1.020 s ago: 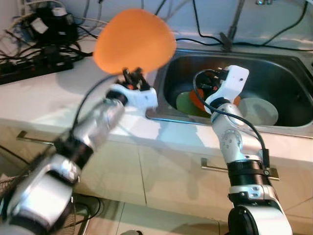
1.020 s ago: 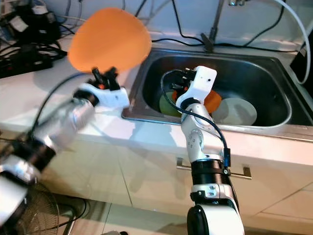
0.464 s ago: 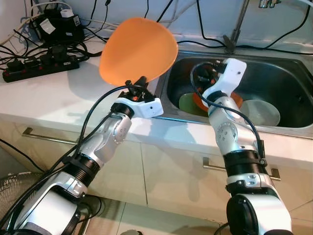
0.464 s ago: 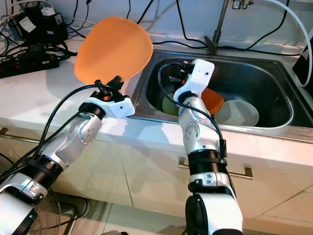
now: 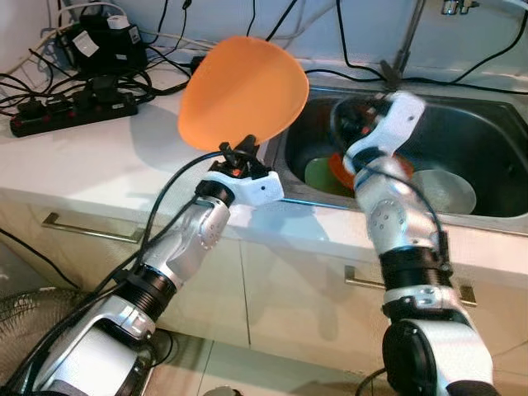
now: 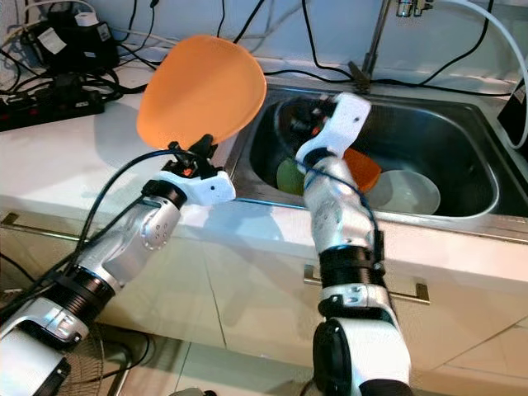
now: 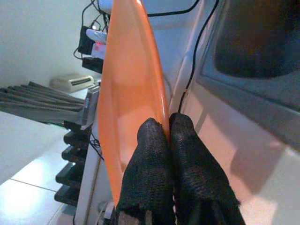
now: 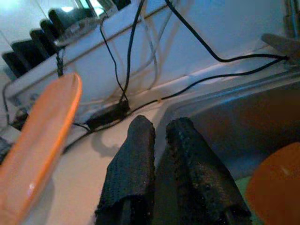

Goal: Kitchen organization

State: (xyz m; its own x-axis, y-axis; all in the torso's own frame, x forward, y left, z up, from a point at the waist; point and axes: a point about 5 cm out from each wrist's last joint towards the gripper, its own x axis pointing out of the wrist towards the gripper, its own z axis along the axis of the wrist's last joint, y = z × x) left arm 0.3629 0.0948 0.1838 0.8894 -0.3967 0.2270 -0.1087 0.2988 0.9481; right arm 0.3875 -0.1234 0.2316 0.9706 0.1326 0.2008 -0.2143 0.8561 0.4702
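An orange plate [image 5: 243, 91] stands on edge in the air above the white counter [image 5: 124, 165], just left of the sink. My left gripper [image 5: 239, 153] is shut on its lower rim; the left wrist view has both fingertips [image 7: 151, 133] pinching the plate's edge [image 7: 131, 84]. My right gripper [image 8: 160, 126] hovers over the near left part of the steel sink [image 5: 487, 107], shut with nothing held. Below it in the basin lie a green plate [image 6: 289, 175], an orange dish [image 6: 363, 169] and a white plate [image 6: 408, 190].
A black power strip with tangled cables [image 5: 74, 111] sits at the counter's back left. The tap's stem [image 5: 404, 41] rises behind the sink. Cabinet handles [image 5: 82, 227] run below the counter edge, and a fan [image 5: 33, 305] stands on the floor at the left.
The camera has moved, shifting the whole picture a little right. The left gripper still holds the plate upright. The right arm is now blurred, moving slightly over the sink.
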